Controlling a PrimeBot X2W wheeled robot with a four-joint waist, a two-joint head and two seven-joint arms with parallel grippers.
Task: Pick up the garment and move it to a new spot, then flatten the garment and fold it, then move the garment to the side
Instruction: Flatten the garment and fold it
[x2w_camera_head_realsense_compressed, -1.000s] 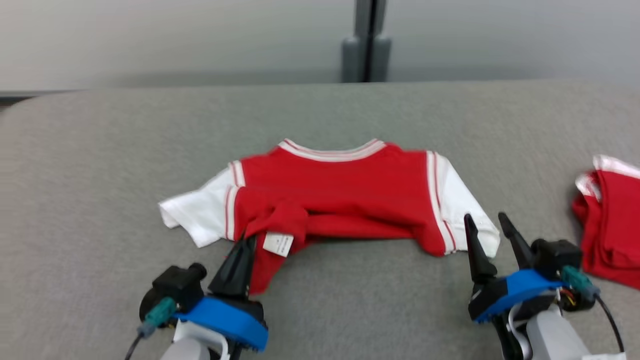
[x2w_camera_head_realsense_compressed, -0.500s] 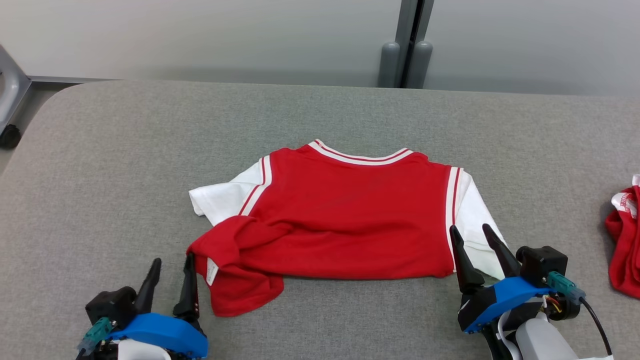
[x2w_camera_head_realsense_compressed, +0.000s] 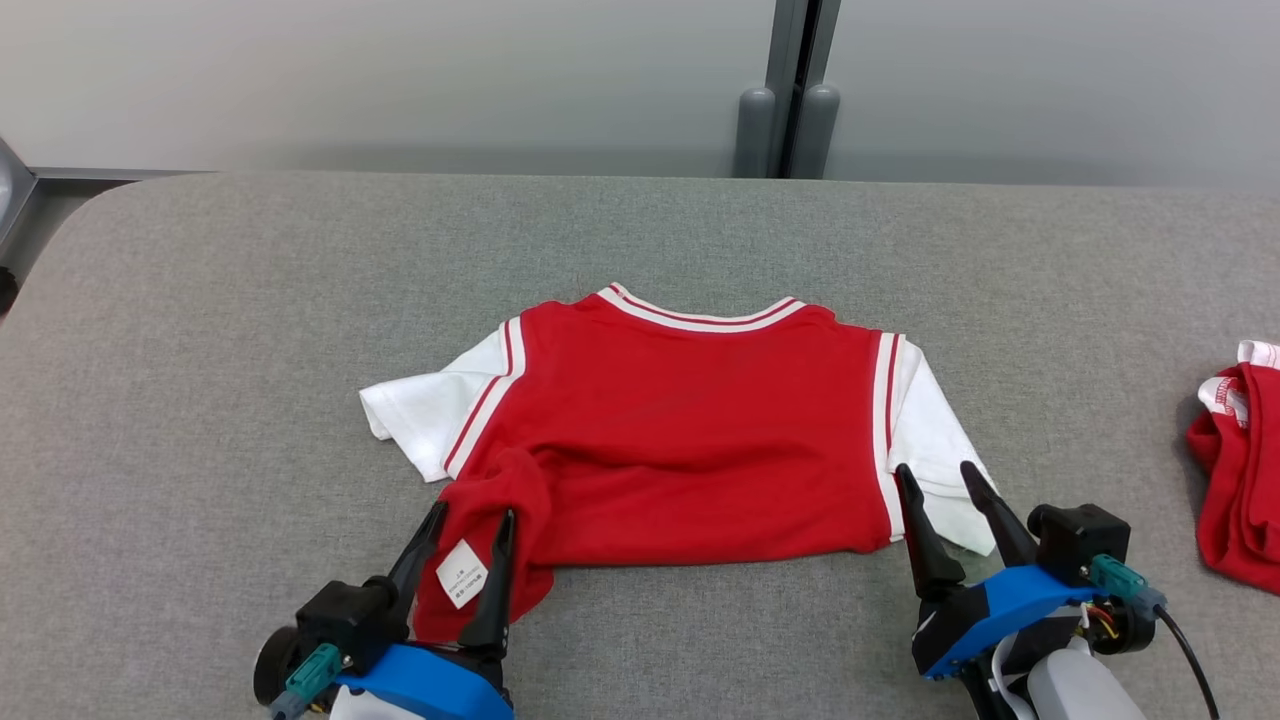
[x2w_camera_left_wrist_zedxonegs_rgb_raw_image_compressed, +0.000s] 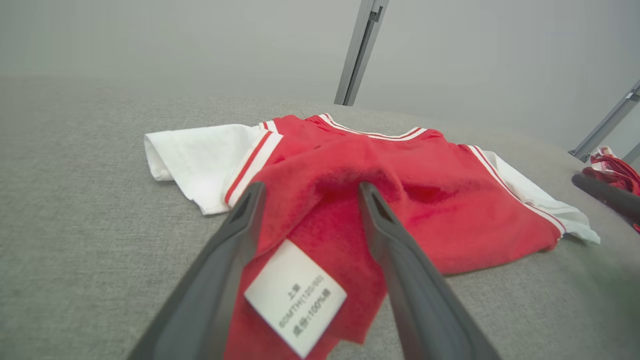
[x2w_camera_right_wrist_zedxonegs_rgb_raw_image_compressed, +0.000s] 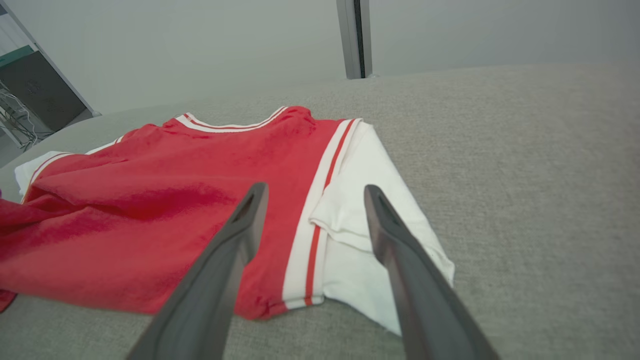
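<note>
A red shirt (x2w_camera_head_realsense_compressed: 690, 440) with white sleeves and a striped collar lies mostly flat on the grey table (x2w_camera_head_realsense_compressed: 200, 350). Its lower-left corner is bunched into a loose flap with a white label (x2w_camera_head_realsense_compressed: 461, 574) facing up. My left gripper (x2w_camera_head_realsense_compressed: 474, 512) is open, one finger on each side of that flap, and the label (x2w_camera_left_wrist_zedxonegs_rgb_raw_image_compressed: 295, 297) lies between them in the left wrist view. My right gripper (x2w_camera_head_realsense_compressed: 934, 468) is open at the shirt's lower-right corner, its fingers on either side of the red-striped seam of the white sleeve (x2w_camera_right_wrist_zedxonegs_rgb_raw_image_compressed: 360, 210).
A second red and white garment (x2w_camera_head_realsense_compressed: 1235, 470) lies crumpled at the table's right edge. A grey post (x2w_camera_head_realsense_compressed: 790, 90) stands behind the table's far edge, against a pale wall. The table's rounded left corner is at the upper left.
The head camera has shifted. My left gripper was shut on the flap, then stood open to its left, and now straddles it, still open. The right gripper has barely moved.
</note>
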